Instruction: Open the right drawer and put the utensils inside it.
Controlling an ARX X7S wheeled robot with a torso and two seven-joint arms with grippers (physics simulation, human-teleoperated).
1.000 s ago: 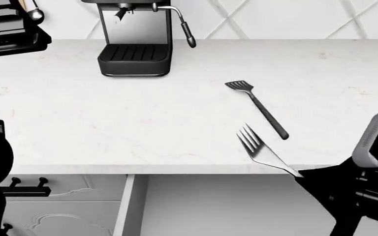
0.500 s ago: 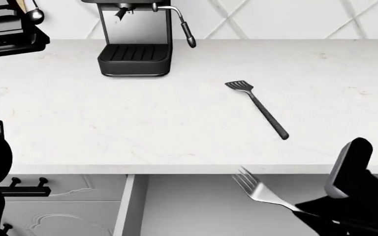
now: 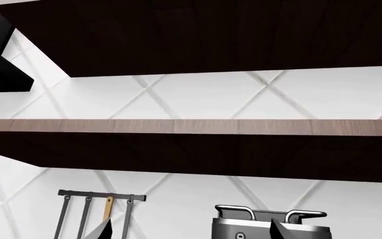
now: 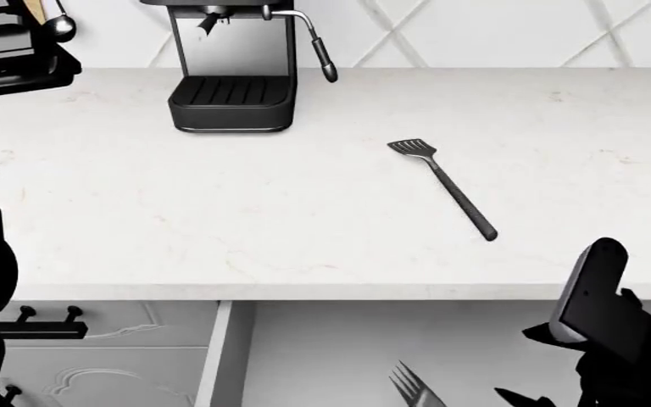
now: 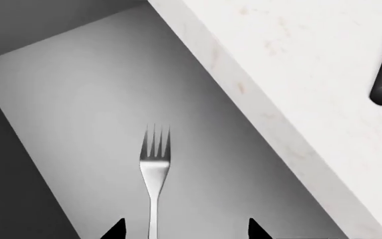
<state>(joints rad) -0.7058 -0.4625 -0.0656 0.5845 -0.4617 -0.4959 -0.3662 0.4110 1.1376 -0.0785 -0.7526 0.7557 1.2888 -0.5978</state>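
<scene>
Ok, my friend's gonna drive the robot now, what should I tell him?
The left claw is open and empty, pointing up at the wall shelves.
The right claw is open over the right drawer.
The fork lies below its tips, not pinched, on the bottom of the drawer.
The spatula lies on the countertop.
Done: drawer open, fork brought over.
Left: put the spatula in the drawer.

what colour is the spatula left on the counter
Dark grey, nearly black, all along its slotted head and straight handle: the spatula shows best in the head view.
</scene>
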